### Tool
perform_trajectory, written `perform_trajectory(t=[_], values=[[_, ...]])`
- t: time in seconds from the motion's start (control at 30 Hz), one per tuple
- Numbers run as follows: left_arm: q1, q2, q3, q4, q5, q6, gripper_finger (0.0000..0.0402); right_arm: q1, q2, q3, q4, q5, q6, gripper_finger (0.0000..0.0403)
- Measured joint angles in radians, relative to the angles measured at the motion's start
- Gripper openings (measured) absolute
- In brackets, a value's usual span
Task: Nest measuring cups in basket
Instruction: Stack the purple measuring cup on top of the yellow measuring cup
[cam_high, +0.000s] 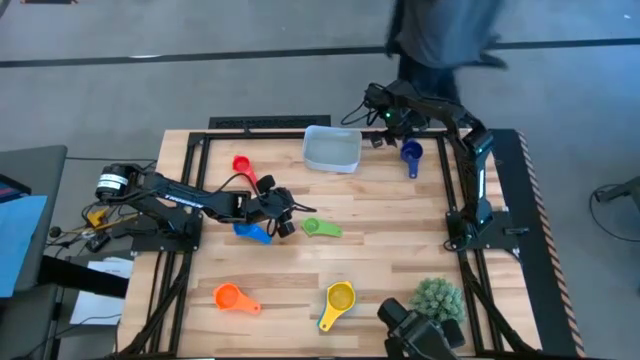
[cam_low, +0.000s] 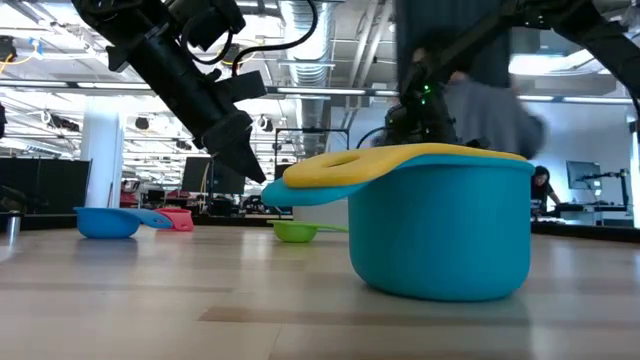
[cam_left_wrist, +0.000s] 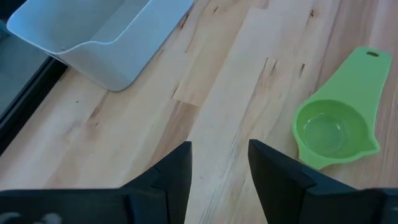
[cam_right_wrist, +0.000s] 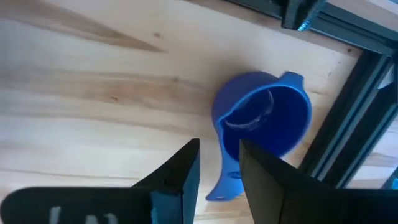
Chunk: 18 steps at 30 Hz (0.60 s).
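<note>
The pale basket rests on its base near the far edge. My left gripper is open over bare wood. A light blue cup lies on its one side and a green cup on the other. My right gripper hangs open above a dark blue cup, whose handle shows through the gap between the fingers. Red, orange and yellow cups lie on the table. A teal cup stands close in the low view.
A spiky green plant sits at the near right corner. A black frame rail runs just beside the dark blue cup. A person stands beyond the far edge. Bare wood lies in the table's middle.
</note>
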Motion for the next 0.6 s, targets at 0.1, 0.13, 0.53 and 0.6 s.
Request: perform_trajectory(t=[0.1,0.13,0.53,0.6], values=[[0.000,0.000,0.000,-0.001,0.001,-0.008,0.0148,0.005,0.019,-0.005,-0.005,0.000,-0.026,0.0151],[-0.002,0.000,0.000,-0.004,0.001,-0.012,0.0148,0.008,0.027,-0.010,-0.005,0.000,-0.034,0.0155],[-0.006,0.000,0.000,-0.042,-0.001,-0.026,0.0148,0.026,0.092,-0.044,-0.016,0.011,-0.084,0.0154],[-0.006,0.000,0.000,-0.042,-0.002,-0.026,0.0148,0.026,0.090,-0.043,-0.009,0.027,-0.084,0.0143]])
